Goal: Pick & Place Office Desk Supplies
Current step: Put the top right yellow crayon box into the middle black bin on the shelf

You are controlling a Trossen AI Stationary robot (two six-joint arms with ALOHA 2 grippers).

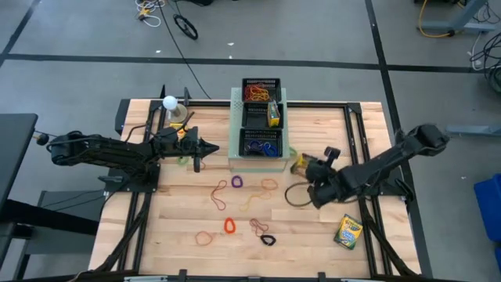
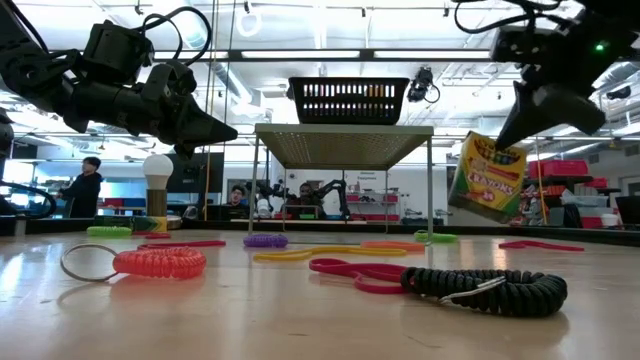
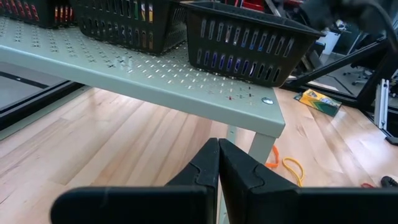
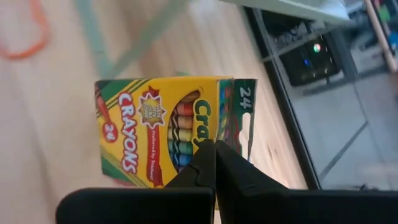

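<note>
Had right end effector (image 2: 520, 125) clenched on crayon box (image 2: 487, 177), box lifted clear of bench (image 1: 172, 227), just beside pale-green stand (image 1: 235, 160); judged it bound for mesh trays (image 1: 261, 142) on top. Left end effector (image 1: 211, 148) clenched empty, parked by stand's other side.

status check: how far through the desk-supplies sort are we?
Partly done. The two outer black mesh trays on the pale-green stand already hold bands, and one crayon box sits in the middle tray. In hand: the right claw is shut on a crayon box, lifted off the table. Left: another crayon box and many loose bands on the wood. Left claw is shut, empty, beside the stand.
</note>
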